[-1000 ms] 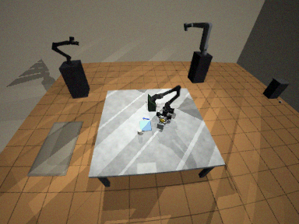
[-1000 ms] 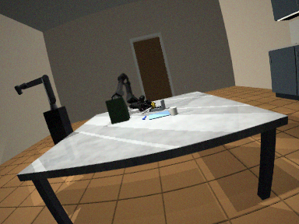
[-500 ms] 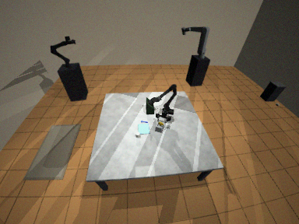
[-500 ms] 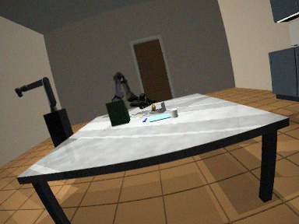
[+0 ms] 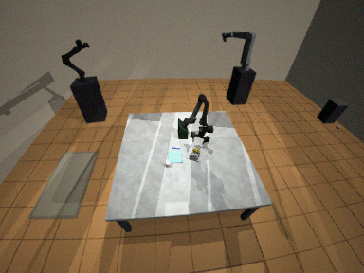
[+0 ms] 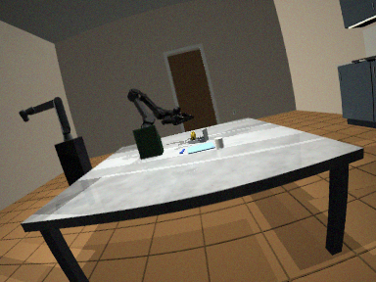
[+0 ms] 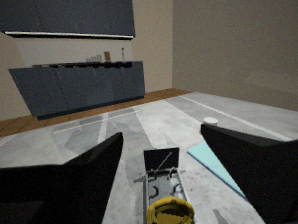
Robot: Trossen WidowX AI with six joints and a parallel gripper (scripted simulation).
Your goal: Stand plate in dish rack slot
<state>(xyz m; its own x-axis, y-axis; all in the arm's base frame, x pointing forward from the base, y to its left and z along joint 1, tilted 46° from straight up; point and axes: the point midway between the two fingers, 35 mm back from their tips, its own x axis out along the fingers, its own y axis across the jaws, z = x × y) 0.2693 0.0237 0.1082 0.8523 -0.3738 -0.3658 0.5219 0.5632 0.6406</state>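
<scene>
Hand [image 7: 160, 165] was spread wide, nothing between the fingers and nothing touching them. In the wrist view both dark fingers framed the scene left and right, with the dish rack [image 7: 162, 180] in the gap below and ahead of them.

Yellow plate [image 7: 169, 210] stood in the near end of the dish rack, between its rails, at the bottom edge of the wrist view; only its upper rim showed, so I couldn't tell exact tilt. A dark panel rose at the rack's far end.

From the top view the arm [image 5: 198, 111] reached out over the grey worktop [image 5: 142, 190], hand [image 5: 203, 134] hanging above and apart from the rack and plate [image 5: 195, 152]. Exterior view agreed: hand [image 6: 182, 117] was held level, clear above the plate [image 6: 193, 134], a visible gap between them.

Beside the rack lay a light blue mat [image 5: 175, 155], flat on the worktop, and near its corner a small white cup [image 5: 168, 163]. A small blue item [image 6: 181, 151] sat at the mat's other end, too small to identify
</scene>
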